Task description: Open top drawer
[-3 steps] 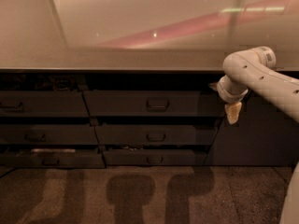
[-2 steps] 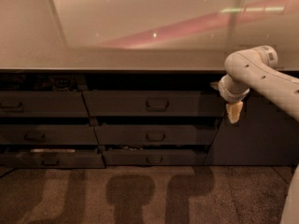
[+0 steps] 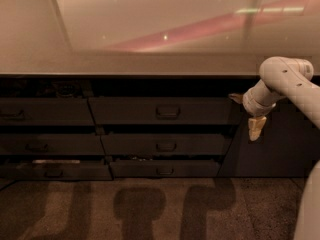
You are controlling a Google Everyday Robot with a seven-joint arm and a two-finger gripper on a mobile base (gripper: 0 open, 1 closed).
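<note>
The top drawer (image 3: 125, 111) is the wide dark grey front in the upper row, just under the countertop, with a small loop handle (image 3: 167, 112) at its centre. A dark gap runs between its upper edge and the counter. My gripper (image 3: 255, 128) hangs pointing down at the right, on the white arm (image 3: 285, 79). It sits past the drawer's right end, level with the front's lower edge, well to the right of the handle. It holds nothing that I can see.
A narrower drawer front (image 3: 45, 112) sits left of the top drawer. Two lower rows of drawer fronts (image 3: 165, 145) lie beneath, the bottom left one slightly ajar. A pale countertop (image 3: 150, 64) overhangs them. A plain dark panel (image 3: 280, 154) stands behind the gripper. Carpet (image 3: 150, 209) shows shadows.
The arm and gripper have shifted slightly right and down. The drawers have not moved.
</note>
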